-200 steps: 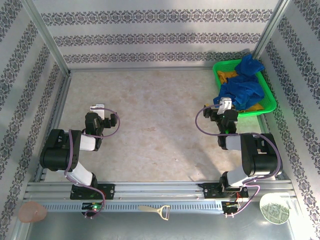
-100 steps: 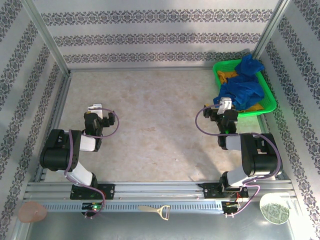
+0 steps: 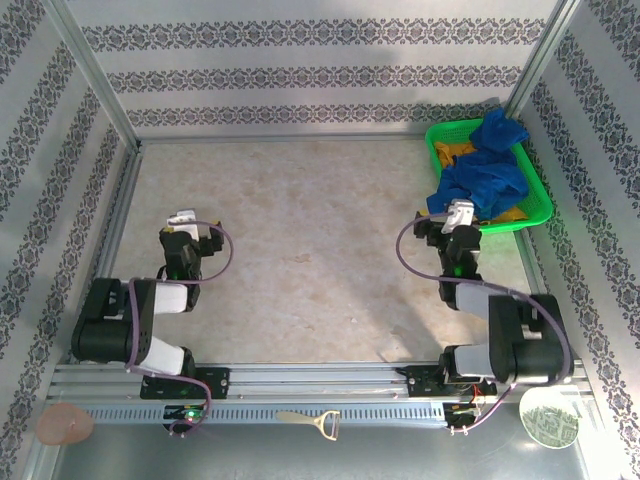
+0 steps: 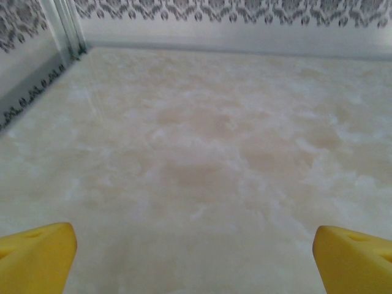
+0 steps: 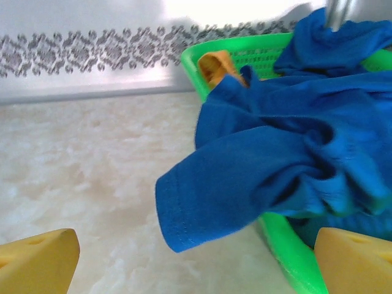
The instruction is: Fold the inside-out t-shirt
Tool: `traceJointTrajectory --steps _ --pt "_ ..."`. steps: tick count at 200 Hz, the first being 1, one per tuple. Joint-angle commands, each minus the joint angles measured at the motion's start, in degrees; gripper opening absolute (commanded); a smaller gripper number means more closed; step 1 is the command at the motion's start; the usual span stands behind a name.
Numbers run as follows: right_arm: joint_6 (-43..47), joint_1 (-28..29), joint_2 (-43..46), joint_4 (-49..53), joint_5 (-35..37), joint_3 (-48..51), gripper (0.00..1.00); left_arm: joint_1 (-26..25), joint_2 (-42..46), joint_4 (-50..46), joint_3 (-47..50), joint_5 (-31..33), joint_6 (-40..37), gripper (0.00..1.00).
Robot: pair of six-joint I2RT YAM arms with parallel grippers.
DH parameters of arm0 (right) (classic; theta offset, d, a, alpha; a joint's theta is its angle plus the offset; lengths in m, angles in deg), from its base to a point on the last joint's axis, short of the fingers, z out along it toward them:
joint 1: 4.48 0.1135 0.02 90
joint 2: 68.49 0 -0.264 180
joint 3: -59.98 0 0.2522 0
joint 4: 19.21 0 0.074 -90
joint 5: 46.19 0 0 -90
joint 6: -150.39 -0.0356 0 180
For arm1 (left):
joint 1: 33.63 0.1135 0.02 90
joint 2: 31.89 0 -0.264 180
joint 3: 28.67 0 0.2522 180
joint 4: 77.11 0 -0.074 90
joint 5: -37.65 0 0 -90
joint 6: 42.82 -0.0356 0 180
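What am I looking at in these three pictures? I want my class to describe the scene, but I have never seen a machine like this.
These are two small robot arms bolted at the near edge of a table. One picture looks down from above and behind them. The other two come from a camera on each wrist, with that arm's yellow fingers at the bottom corners. The left hand is open over bare tabletop and holds nothing. The right hand is open too, close to a green basket in the far right corner. A royal-blue t-shirt lies crumpled in the basket, spilling over its near rim and partly covering a mustard-yellow garment. The job is to fold the shirt, and it has not been picked up yet.
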Motion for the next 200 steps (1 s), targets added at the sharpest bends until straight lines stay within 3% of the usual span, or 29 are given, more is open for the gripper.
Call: traceJointTrajectory --steps 1,33,46,61,100,126,148,161,200 --pt "-7.3 0.51 8.38 10.04 3.17 0.93 0.98 0.27 4.65 -7.95 -3.0 1.28 1.18 0.99" --pt "-20.72 -0.48 25.75 31.68 -0.41 -5.45 0.99 -0.27 13.24 -26.11 -9.59 2.12 5.84 0.99" --pt "-28.07 -1.91 29.92 33.05 -0.97 -7.56 0.98 -1.15 15.06 -33.88 -13.72 1.1 7.12 0.99" --pt "-30.3 -3.36 29.41 33.74 -4.41 -12.07 0.98 -3.04 15.46 -38.91 -17.64 0.23 7.17 0.99" --pt "-28.65 -3.46 12.91 51.08 -6.92 -33.13 0.98 -6.78 11.22 -44.33 -26.36 -1.63 8.48 0.99" --pt "-29.41 -3.98 -1.79 72.01 3.47 -52.7 0.98 -8.68 5.03 -51.32 -34.78 -4.5 12.03 0.99" --pt "-34.84 -4.42 -8.3 74.3 12.47 -59.61 0.98 -11.28 0.11 -56.01 -41.16 -5.47 13.43 0.99" --pt "-38.05 -5.81 -11.18 76.16 11.79 -62.91 0.98 -12.44 -2.13 -57.27 -43.68 -6.57 14.39 0.99" --pt "-41.14 -7.59 -26.77 97.6 13.11 -79.93 0.98 -15.43 -5.04 -56.23 -45.19 -9.16 17.56 0.99"
